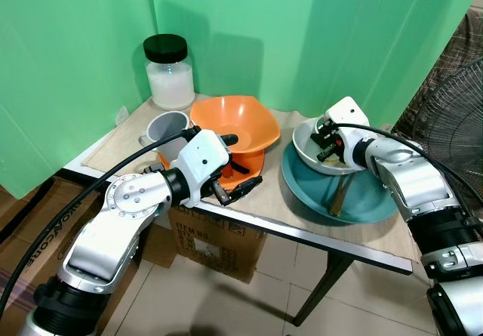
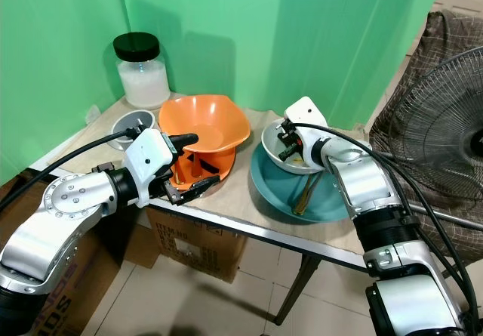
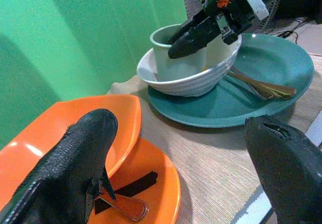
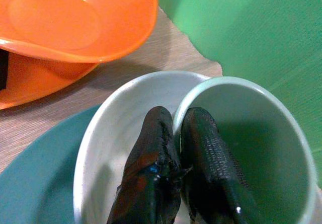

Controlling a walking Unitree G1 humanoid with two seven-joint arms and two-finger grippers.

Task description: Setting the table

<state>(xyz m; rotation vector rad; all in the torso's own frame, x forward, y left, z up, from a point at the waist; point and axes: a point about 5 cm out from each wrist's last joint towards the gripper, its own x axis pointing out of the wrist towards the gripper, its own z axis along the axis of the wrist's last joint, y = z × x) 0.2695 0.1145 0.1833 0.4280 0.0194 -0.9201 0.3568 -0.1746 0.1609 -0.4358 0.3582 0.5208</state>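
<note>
A pale green cup [image 4: 251, 148] stands inside a white bowl [image 4: 115, 128] on a teal plate [image 1: 370, 196]. My right gripper [image 4: 176, 128] is shut on the cup's rim, one finger inside the cup and one outside. A brown spoon [image 3: 266, 87] lies on the teal plate beside the bowl. An orange bowl [image 1: 234, 124] rests on an orange plate [image 1: 253, 166], where a black-handled utensil [image 3: 126, 199] lies. My left gripper [image 1: 249, 159] is open at the front of the orange plate, one finger over the orange bowl's rim and the other near the table's edge, holding nothing.
A grey cup [image 1: 167, 128] stands left of the orange bowl, and a black-lidded jar [image 1: 169, 72] of white contents sits in the back corner. Under the table is a cardboard box [image 1: 219, 238]. A fan [image 1: 453, 109] stands at the right.
</note>
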